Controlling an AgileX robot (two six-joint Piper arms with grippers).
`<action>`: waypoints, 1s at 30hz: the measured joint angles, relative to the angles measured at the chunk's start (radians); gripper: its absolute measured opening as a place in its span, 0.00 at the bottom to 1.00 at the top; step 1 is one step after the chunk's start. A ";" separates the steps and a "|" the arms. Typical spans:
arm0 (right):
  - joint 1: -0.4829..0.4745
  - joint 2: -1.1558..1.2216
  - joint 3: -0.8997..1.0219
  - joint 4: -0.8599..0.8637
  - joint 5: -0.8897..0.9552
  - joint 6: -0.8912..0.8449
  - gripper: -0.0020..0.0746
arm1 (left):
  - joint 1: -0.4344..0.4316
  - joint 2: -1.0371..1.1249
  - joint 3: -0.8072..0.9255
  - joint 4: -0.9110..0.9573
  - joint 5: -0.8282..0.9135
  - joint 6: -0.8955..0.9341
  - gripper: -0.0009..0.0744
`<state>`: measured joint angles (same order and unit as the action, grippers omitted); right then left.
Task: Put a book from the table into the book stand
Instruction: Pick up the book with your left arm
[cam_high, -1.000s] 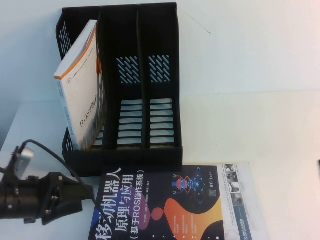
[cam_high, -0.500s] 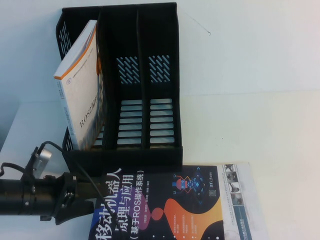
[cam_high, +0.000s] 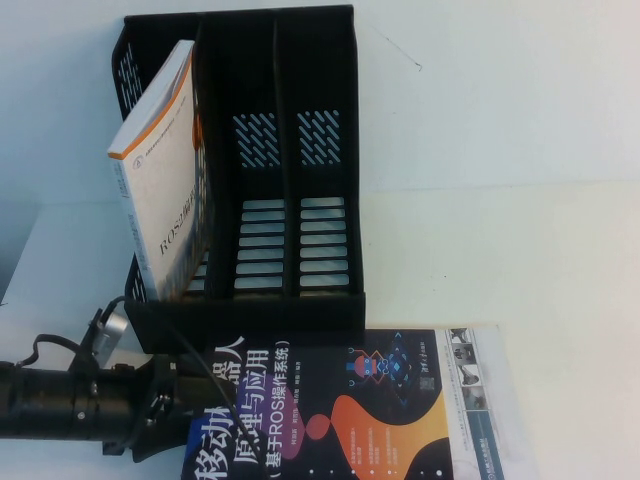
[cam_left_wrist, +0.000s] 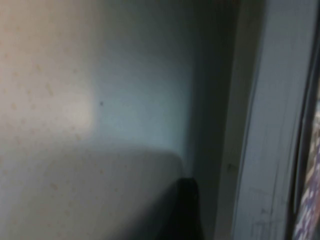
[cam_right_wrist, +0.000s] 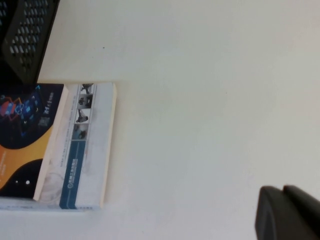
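Note:
The dark navy book (cam_high: 340, 410) lies flat on the white table (cam_high: 500, 230), just in front of the black book stand (cam_high: 280, 310). My left gripper (cam_high: 185, 400) is low at the book's left edge, touching or overlapping it. The left wrist view shows the book's pale page edge (cam_left_wrist: 260, 150) very close. The book (cam_right_wrist: 25, 135) and a corner of the stand (cam_right_wrist: 25, 35) also show in the right wrist view. My right gripper (cam_right_wrist: 285, 212) is shut and empty above bare table, right of the book and out of the high view.
A white-and-orange book (cam_high: 165, 190) stands tilted in the stand's left compartment; the middle and right compartments hold nothing. A white book (cam_high: 475, 400) lies under the dark book, sticking out to its right, and also shows in the right wrist view (cam_right_wrist: 85, 145).
My left arm has moved right and lower along the table's near side, so its gripper has gone from left of the book to the book's left edge. The dark book has shifted slightly to the right; the other books have not moved.

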<state>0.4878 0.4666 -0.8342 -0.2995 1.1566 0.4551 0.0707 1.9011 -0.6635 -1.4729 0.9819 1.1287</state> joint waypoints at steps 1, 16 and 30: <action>0.000 0.000 0.000 0.000 0.002 0.000 0.03 | 0.000 0.006 0.000 -0.004 0.005 0.000 0.80; 0.000 0.000 0.000 -0.027 0.008 0.000 0.03 | -0.002 0.065 0.000 -0.082 0.109 0.059 0.64; 0.000 0.000 0.000 -0.029 0.002 0.004 0.03 | -0.002 0.066 0.000 -0.089 0.125 0.059 0.17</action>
<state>0.4878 0.4666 -0.8342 -0.3288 1.1582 0.4590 0.0684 1.9675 -0.6635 -1.5616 1.1073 1.1875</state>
